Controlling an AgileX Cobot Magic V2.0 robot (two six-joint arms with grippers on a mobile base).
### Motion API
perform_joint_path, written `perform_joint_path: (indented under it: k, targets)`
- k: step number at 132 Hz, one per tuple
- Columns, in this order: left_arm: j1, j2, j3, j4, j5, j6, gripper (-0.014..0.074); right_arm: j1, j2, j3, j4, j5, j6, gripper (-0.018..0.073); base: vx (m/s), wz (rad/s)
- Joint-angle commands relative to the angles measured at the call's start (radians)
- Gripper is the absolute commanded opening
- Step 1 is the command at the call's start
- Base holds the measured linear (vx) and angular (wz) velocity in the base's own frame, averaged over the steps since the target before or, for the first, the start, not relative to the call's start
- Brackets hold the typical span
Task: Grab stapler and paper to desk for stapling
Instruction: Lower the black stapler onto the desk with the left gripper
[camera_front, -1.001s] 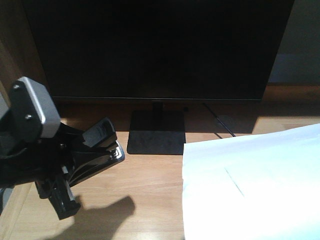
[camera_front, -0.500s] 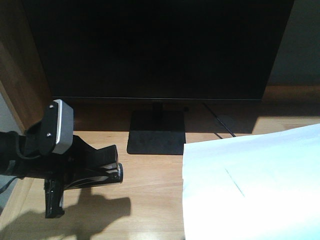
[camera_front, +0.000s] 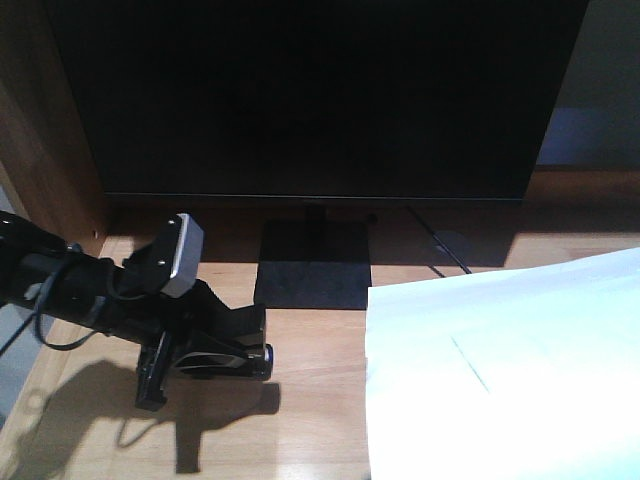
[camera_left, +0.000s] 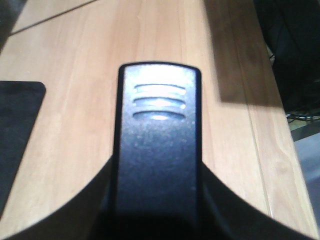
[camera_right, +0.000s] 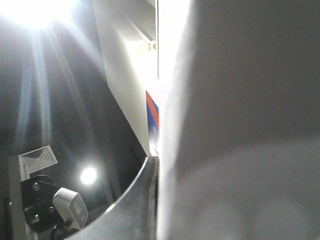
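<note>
Our left fingers are closed on the black stapler. They hold it low at the left side of the wooden table. The screen's black foot stands just behind it. The big white paper is well apart, on the right. Our right fingers are closed.

An office workstation, by the look of it: a dark computer monitor on its flat black stand occupies a light wooden desk, beneath a ceiling vent and round lamp.
</note>
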Motion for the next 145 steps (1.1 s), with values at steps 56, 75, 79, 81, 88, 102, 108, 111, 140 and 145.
perform_joint_path:
  k: [56,75,79,81,88,102,108,111,140,145]
  targets:
    - [-0.042,0.163,-0.053,-0.114,0.023,0.020,-0.0006,-0.007,0.012,-0.026,0.016,-0.035,-0.004,-0.0006,0.00,0.00]
    - [-0.042,0.194,-0.053,-0.104,0.006,0.020,-0.0003,-0.007,0.012,-0.026,0.016,-0.035,-0.004,-0.0006,0.00,0.00]
    - [-0.042,0.196,-0.053,-0.098,0.004,0.020,-0.0003,-0.007,0.012,-0.026,0.016,-0.035,-0.004,-0.0006,0.00,0.00]
    - [-0.042,0.198,-0.053,-0.095,0.003,0.020,-0.0001,-0.007,0.012,-0.026,0.016,-0.035,-0.004,-0.0006,0.00,0.00]
    - [-0.042,0.203,-0.053,-0.085,0.004,0.020,0.0004,-0.007,0.012,-0.026,0.016,-0.035,-0.004,-0.0006,0.00,0.00]
    - [-0.042,0.213,-0.052,-0.082,0.005,0.020,0.0017,-0.007,0.012,-0.026,0.016,-0.035,-0.004,-0.0006,0.00,0.00]
    - [-0.042,0.219,-0.051,-0.082,0.005,0.020,0.0032,-0.007,0.012,-0.026,0.016,-0.035,-0.004,-0.0006,0.00,0.00]
    - [-0.042,0.222,-0.051,-0.082,0.005,0.020,0.0042,-0.007,0.012,-0.026,0.016,-0.035,-0.004,-0.0006,0.00,0.00]
    - [-0.042,0.231,-0.050,-0.061,0.003,0.020,0.0228,-0.007,0.012,-0.026,0.016,-0.034,-0.004,-0.0006,0.00,0.00]
    - [-0.042,0.231,-0.050,-0.060,0.002,0.020,0.0267,-0.007,0.012,-0.026,0.016,-0.034,-0.004,-0.0006,0.00,0.00]
